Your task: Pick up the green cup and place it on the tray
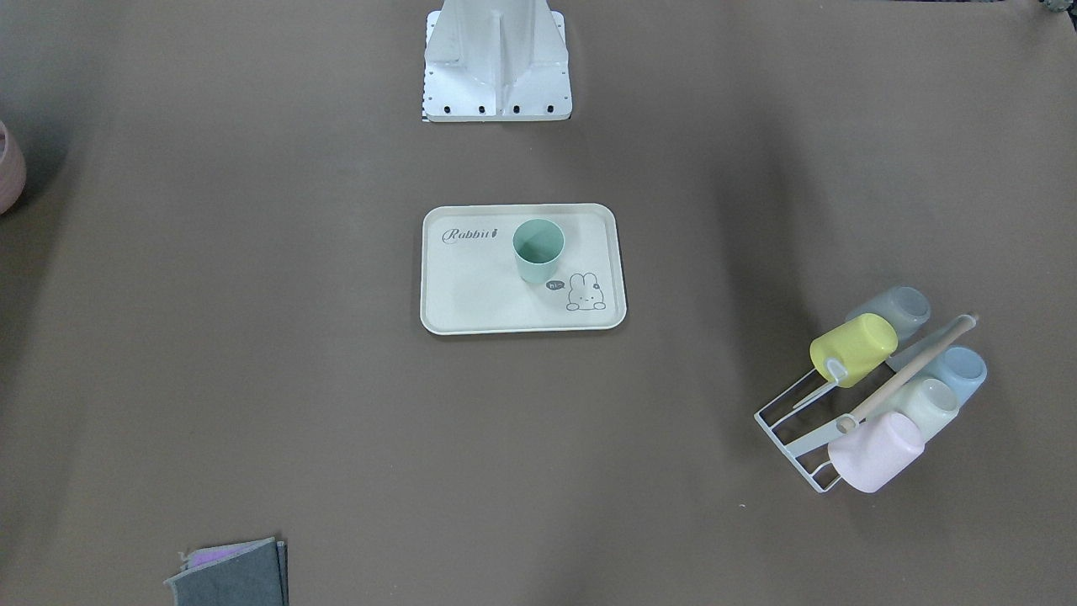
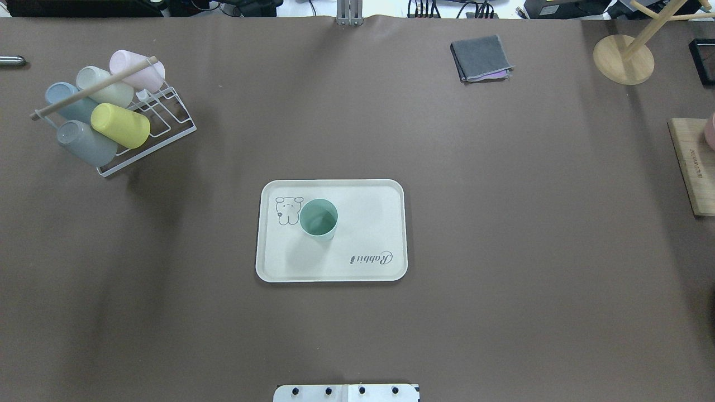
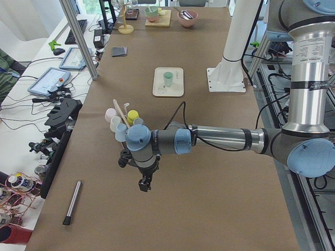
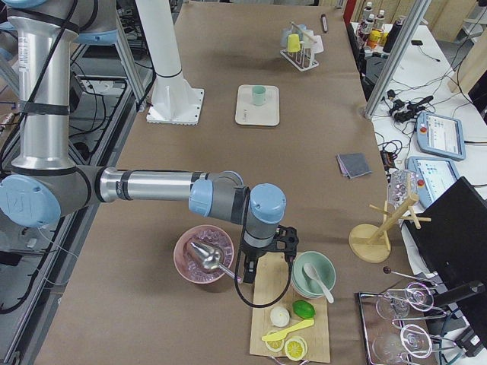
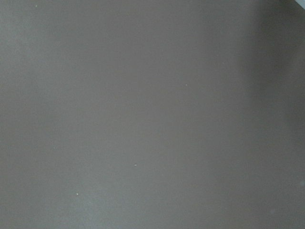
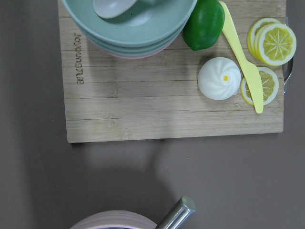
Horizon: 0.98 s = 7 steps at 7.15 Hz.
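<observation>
The green cup (image 1: 538,249) stands upright on the cream tray (image 1: 471,295), beside the bunny drawing. Both also show in the overhead view, the cup (image 2: 318,218) on the tray (image 2: 363,229). No gripper is near them. My left gripper (image 3: 143,184) shows only in the exterior left view, pointing down over bare table at the table's left end; I cannot tell if it is open or shut. My right gripper (image 4: 247,275) shows only in the exterior right view, over the edge of a wooden board at the right end; I cannot tell its state.
A white wire rack (image 2: 167,120) with several cups, one yellow (image 2: 120,125), stands at the far left. A folded grey cloth (image 2: 481,57) and a wooden stand (image 2: 623,51) are at the far right. A cutting board (image 6: 167,105) with bowls and lemon slices lies beside a pink bowl (image 4: 203,255).
</observation>
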### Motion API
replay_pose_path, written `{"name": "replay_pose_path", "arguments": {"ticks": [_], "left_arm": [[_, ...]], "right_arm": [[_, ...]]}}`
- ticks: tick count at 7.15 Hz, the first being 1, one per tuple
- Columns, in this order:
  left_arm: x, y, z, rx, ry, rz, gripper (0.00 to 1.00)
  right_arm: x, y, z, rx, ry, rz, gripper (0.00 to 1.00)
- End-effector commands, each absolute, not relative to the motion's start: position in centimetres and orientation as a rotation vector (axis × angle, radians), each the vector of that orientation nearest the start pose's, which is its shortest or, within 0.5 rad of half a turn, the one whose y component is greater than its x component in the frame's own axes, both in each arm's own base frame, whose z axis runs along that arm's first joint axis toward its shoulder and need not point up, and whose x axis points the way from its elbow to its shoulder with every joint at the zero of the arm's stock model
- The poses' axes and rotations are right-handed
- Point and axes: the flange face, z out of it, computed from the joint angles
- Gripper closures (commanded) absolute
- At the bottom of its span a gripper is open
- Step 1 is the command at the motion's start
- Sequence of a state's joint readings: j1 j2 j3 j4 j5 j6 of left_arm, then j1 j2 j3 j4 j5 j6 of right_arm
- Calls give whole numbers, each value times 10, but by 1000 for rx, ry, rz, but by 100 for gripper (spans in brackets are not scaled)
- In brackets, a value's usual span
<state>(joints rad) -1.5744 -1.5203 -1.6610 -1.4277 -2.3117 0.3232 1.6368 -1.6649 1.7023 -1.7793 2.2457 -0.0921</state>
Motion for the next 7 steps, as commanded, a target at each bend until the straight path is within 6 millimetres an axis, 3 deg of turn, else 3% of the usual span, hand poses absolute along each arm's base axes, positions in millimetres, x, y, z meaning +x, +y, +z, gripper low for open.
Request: {"name": "replay_pose_path", "arguments": {"ticks": [1,4,7], "left_arm": [[-63,-452,657,-27,827,140,1],[-58,-473,614,39,882,133,1],[-60,-470,624,38,867,136,1]], "right_arm": [[100,-431,666,-114,-684,34,0],[100,-430,669,-119,-683,35,0],[100,-432,667,-111,-686,33,0]]}}
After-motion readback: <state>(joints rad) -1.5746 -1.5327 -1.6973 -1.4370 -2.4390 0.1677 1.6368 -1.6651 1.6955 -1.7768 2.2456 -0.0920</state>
